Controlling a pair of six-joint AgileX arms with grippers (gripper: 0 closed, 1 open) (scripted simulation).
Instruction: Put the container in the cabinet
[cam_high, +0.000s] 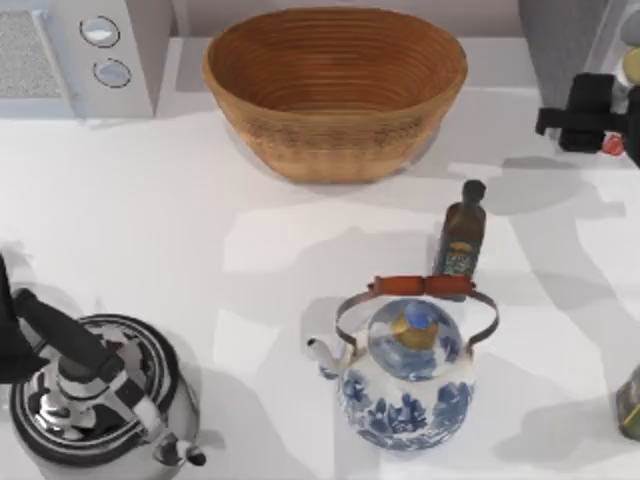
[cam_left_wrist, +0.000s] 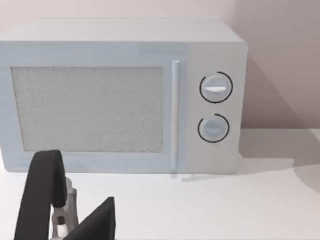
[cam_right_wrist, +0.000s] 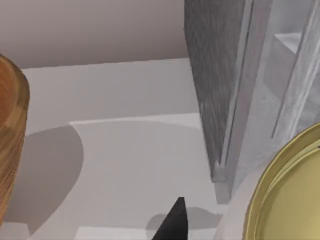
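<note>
- You are late in the task by my reading: the right gripper (cam_high: 612, 118) is up at the cabinet (cam_right_wrist: 220, 85) in the table's far right corner, well right of the woven basket (cam_high: 335, 90).
- The container (cam_right_wrist: 290, 190) is at the cabinet's open front, just beside its grey door edge; in the top view a sliver of it (cam_high: 629, 68) sits at the frame's right edge by the gripper.
- It looks carried by the right gripper, but you cannot tell from these views how wide the fingers are or whether they clamp it.
- Left to do, as I judge: set it fully inside, release, withdraw.
- What shows of the container is a pale gold round top with a raised rim; part of its whitish side shows below the rim.
- Your left gripper (cam_high: 20, 330) is parked over the steel kettle (cam_high: 95, 400), well left of the basket; its finger gap cannot be told.
</note>
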